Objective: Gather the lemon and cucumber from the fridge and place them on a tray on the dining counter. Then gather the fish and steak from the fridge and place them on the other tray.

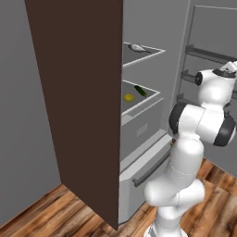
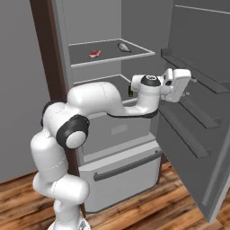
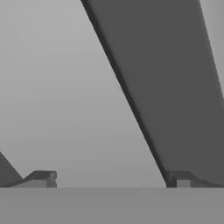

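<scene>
Two fingertips stand wide apart and hold nothing: the gripper [image 3: 109, 179] faces the open fridge [image 2: 134, 27] door. Beyond, at ten o'clock, lemon [image 1: 128, 97] and cucumber [image 1: 140, 90] share the lower shelf; first pick pending, requiring a swing inward.

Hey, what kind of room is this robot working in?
Most likely a home kitchen. A tall fridge stands open, with steak and fish on its top shelf, a lemon and cucumber below, and wood flooring underfoot.
</scene>
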